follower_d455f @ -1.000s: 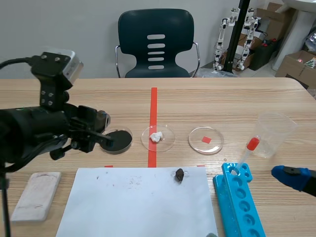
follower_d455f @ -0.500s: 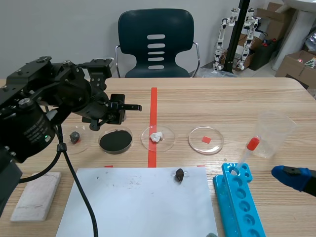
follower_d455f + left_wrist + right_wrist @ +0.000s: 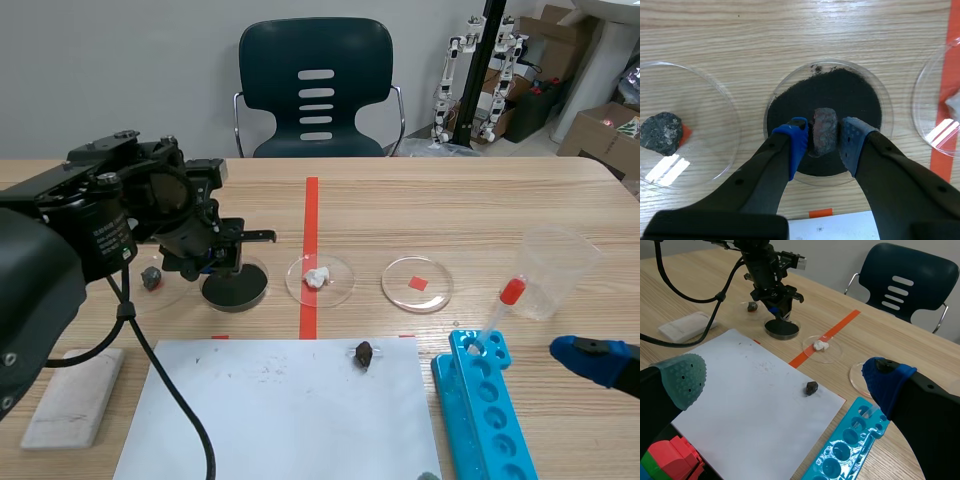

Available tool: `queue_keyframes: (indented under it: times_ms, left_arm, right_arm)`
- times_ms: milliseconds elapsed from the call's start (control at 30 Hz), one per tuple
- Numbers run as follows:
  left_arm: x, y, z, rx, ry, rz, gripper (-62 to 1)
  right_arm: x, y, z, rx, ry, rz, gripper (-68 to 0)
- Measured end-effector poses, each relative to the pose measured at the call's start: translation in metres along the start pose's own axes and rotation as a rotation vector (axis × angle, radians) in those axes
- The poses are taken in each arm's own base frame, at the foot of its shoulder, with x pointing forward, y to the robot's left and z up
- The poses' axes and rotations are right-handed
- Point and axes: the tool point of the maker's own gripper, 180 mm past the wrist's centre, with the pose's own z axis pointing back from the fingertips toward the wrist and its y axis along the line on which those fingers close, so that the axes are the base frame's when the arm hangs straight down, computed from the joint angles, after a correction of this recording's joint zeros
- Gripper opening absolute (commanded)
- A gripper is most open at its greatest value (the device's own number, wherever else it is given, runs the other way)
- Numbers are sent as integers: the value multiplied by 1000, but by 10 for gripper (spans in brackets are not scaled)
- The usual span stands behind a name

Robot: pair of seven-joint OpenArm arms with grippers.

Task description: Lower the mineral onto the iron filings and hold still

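- Evidently the left hand (image 3: 822, 142) pinched the stone (image 3: 824, 131) over the filings (image 3: 840, 95); contact was unclear.
- Next likely called for gentle settling, then stillness.
- At four o'clock from the filings, the right hand (image 3: 785, 377) sat spread.

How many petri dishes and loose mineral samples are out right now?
Petri dishes: 4: filings dish, grey-rock dish, white-lump dish, red-square dish
Rocks: 3: reddish mineral in left gripper, grey rock, dark rock on paper
White lump: 1
Total: 8
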Motion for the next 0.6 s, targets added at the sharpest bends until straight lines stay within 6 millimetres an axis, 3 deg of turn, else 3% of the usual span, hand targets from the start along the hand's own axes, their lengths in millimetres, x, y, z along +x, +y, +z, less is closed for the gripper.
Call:
queue_keyframes:
  times_ms: [600]
  left_arm:
    - [-13,-3,-17,13,27,3,-479]
  right_arm:
    - [0,0,0,0,0,0,4]
